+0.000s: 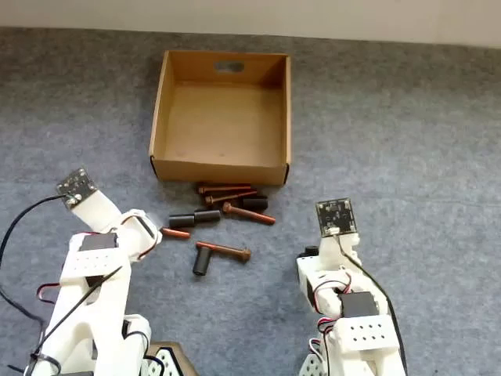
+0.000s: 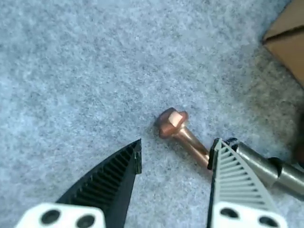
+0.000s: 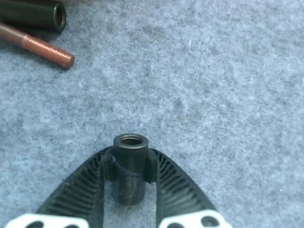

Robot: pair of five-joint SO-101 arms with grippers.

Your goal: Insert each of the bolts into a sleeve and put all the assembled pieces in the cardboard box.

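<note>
A copper bolt (image 2: 172,122) with a hex head lies on the grey carpet between the fingers of my open left gripper (image 2: 178,142). From above, that bolt (image 1: 174,233) is just off the left gripper (image 1: 153,231), with a black sleeve (image 1: 182,220) beside it. My right gripper (image 3: 129,159) is shut on a black sleeve (image 3: 129,164) held upright, its bore showing. It sits low on the carpet (image 1: 311,252), right of the pile. More bolts (image 1: 247,213) and sleeves (image 1: 207,215) lie below the cardboard box (image 1: 160,117).
One bolt (image 1: 228,251) lies with a sleeve (image 1: 202,260) at its end, near the table's middle. A threaded bolt tip (image 3: 47,50) and another sleeve (image 3: 33,14) lie beyond the right gripper. A box corner (image 2: 289,35) shows past the left gripper.
</note>
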